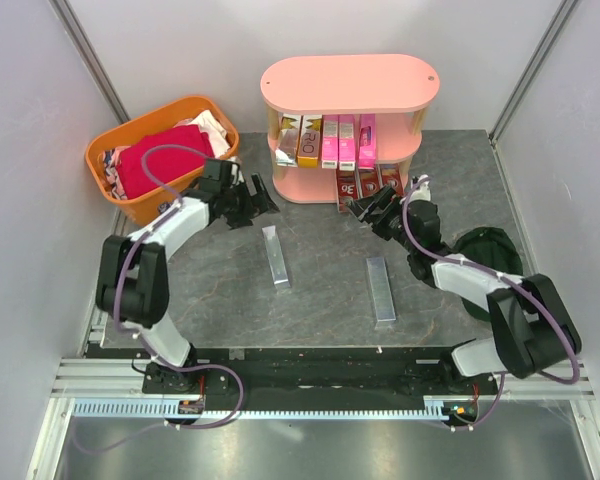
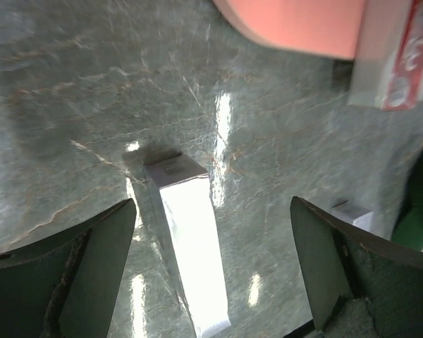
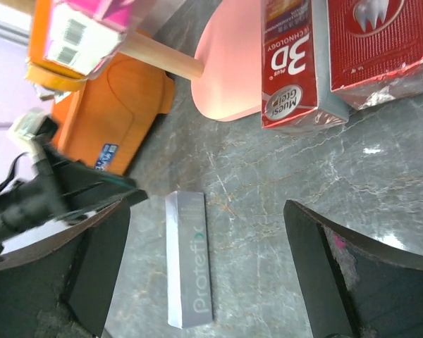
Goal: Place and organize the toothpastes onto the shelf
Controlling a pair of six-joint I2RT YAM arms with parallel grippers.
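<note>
Shelf point(image 1: 350, 85): smooth glossy pink, three oval-ended tiers on pale round wooden posts, at the far side of the table point(image 1: 320, 290).

On the middle tier, upright in a row: one pale carton point(image 1: 288, 140), one yellow-gold carton point(image 1: 308, 140), three bright pink cartons point(image 1: 347, 142).

On the bottom tier, dark red cartons point(image 1: 368, 182) with a foil sheen. In the right wrist view, "3D" and "TECHNOLOGY" in white on one, a white tooth picture on its neighbour.

Flat on the grey, marble-veined tabletop, well apart from each other:
- left silver carton point(image 1: 277, 257), long, slim, mirror-bright, lettered "Protefix" along its side
- right silver carton point(image 1: 381, 290), same shape, lettering not readable

Left gripper point(image 1: 245, 205): dark fingers spread wide, nothing between them, near the shelf's left end.

Right gripper point(image 1: 365, 210): likewise wide open and empty, just in front of the bottom tier.

Left of the shelf, orange plastic basket point(image 1: 120, 195) with red cloth point(image 1: 165, 165) bunched inside.
</note>
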